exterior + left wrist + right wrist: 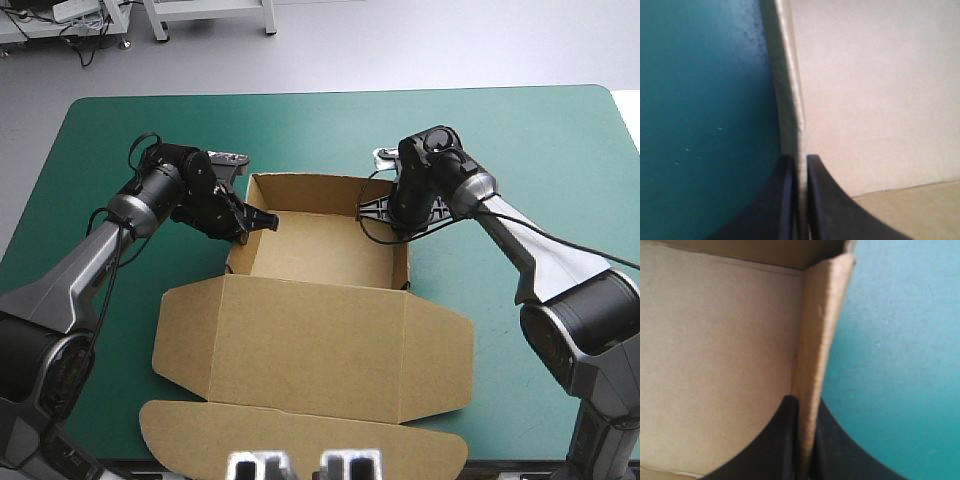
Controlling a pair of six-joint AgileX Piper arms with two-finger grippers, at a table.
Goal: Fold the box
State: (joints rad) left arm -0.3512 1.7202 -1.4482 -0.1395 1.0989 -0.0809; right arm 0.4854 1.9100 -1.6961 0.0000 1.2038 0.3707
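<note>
At table [520, 130] middle, box [310, 340] sat as open tray, lid flat toward near edge. Left end effector [260, 220] pinched left wall, right end effector [385, 215] pinched right wall; tray's long axis ran between them.

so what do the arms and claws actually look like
Both alike: the left arm and right arm have silver-grey links with black joints and wrists. The left claw and right claw each carry two black fingers, tapering to narrow tips.

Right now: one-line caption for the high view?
Left gripper and right gripper shut on side walls of the box, lid flat.
</note>
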